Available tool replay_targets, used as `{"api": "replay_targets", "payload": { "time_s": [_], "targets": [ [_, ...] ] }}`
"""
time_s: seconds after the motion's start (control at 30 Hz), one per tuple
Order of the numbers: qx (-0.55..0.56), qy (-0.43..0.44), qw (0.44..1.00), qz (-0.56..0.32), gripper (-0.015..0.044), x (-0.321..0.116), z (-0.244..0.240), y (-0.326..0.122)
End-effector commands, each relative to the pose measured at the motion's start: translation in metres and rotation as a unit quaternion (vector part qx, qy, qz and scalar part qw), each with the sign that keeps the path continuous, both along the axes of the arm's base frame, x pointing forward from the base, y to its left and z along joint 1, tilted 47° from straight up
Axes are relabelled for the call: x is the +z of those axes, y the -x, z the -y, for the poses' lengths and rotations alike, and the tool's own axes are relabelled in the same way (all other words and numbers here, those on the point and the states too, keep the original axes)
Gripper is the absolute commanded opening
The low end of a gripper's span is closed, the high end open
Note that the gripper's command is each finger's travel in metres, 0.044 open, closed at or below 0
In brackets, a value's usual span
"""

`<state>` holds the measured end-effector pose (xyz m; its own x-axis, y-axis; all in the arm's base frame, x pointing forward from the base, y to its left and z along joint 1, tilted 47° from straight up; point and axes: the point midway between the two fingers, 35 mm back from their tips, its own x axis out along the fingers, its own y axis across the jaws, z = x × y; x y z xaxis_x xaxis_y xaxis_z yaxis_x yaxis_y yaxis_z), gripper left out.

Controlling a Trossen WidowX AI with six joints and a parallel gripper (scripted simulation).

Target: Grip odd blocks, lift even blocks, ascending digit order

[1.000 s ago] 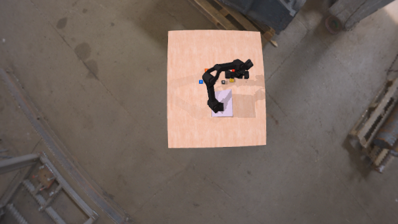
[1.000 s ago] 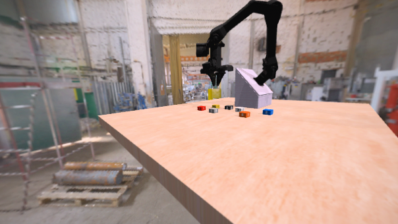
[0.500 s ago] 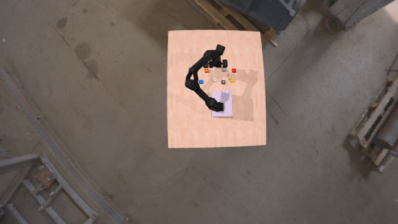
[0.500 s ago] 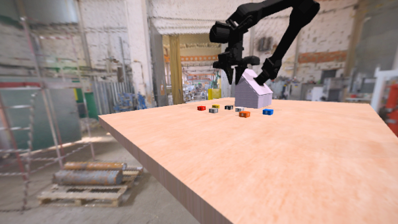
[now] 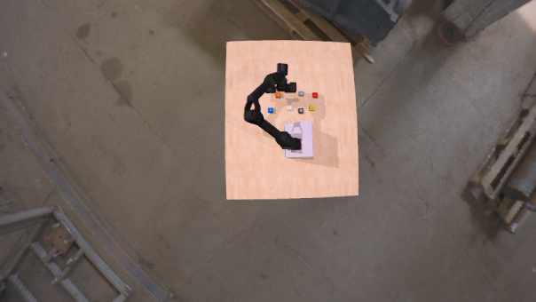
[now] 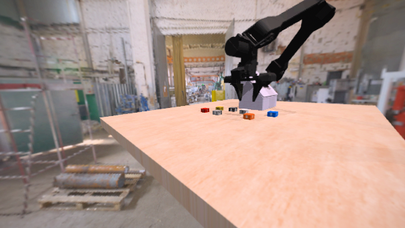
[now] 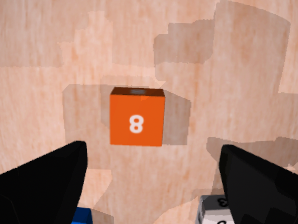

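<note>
My gripper (image 6: 247, 100) (image 7: 154, 155) is open and empty, held above the table. An orange block (image 5: 278, 95) (image 6: 249, 116) (image 7: 137, 120) showing an 8 lies between and slightly ahead of the fingertips in the wrist view, well below them. A blue block (image 5: 271, 110) (image 6: 272, 114) (image 7: 82, 216) and a white block (image 5: 288, 107) (image 6: 243, 111) (image 7: 215, 212) are partly cut off at the bottom of the wrist view; their top digits cannot be read. A grey block (image 5: 301, 93) (image 6: 217, 112), red block (image 5: 315, 95) (image 6: 204, 110), yellow block (image 5: 311, 107) (image 6: 219, 108) and black block (image 5: 301, 110) (image 6: 233, 109) stand farther right in the top view.
A pale lilac house-shaped body (image 5: 307, 148) (image 6: 269, 102) stands beside the arm's base, below the blocks in the top view. The wooden table (image 5: 248, 178) (image 6: 302, 167) carries everything, and shadows of the arm fall across it.
</note>
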<state>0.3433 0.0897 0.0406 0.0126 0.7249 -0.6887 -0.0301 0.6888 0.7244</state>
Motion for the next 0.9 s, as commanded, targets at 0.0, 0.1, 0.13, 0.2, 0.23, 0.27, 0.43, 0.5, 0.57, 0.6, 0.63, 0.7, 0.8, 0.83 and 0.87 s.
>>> {"api": "replay_targets", "payload": {
  "time_s": [0.0, 0.1, 0.13, 0.2, 0.23, 0.27, 0.43, 0.5, 0.57, 0.6, 0.63, 0.7, 0.8, 0.83, 0.87],
  "targets": [
    [0.002, -0.005, 1.0, -0.011, 0.0356, -0.017, -0.019, 0.007],
    [0.002, -0.005, 1.0, -0.011, 0.04, -0.018, -0.02, 0.007],
    [0.002, -0.005, 1.0, -0.011, 0.04, -0.019, -0.021, 0.007],
    [0.002, -0.005, 1.0, -0.011, 0.04, -0.021, -0.023, 0.006],
    [0.002, -0.005, 1.0, -0.011, 0.04, -0.022, -0.024, 0.006],
    [0.002, -0.005, 1.0, -0.011, 0.04, -0.023, -0.025, 0.006],
    [0.002, -0.005, 1.0, -0.011, 0.04, -0.029, -0.031, 0.006],
    [0.002, -0.005, 1.0, -0.011, 0.04, -0.031, -0.033, 0.006],
    [0.002, -0.005, 1.0, -0.011, 0.04, -0.033, -0.036, 0.006],
    [0.002, -0.005, 1.0, -0.011, 0.04, -0.034, -0.037, 0.006],
    [0.002, -0.005, 1.0, -0.011, 0.04, -0.035, -0.038, 0.007],
    [0.002, -0.005, 1.0, -0.011, 0.04, -0.037, -0.04, 0.007],
    [0.002, -0.005, 1.0, -0.011, 0.04, -0.04, -0.044, 0.007],
    [0.002, -0.006, 1.0, -0.011, 0.04, -0.041, -0.045, 0.007],
    [0.002, -0.006, 1.0, -0.011, 0.04, -0.042, -0.045, 0.007]
  ]
}}
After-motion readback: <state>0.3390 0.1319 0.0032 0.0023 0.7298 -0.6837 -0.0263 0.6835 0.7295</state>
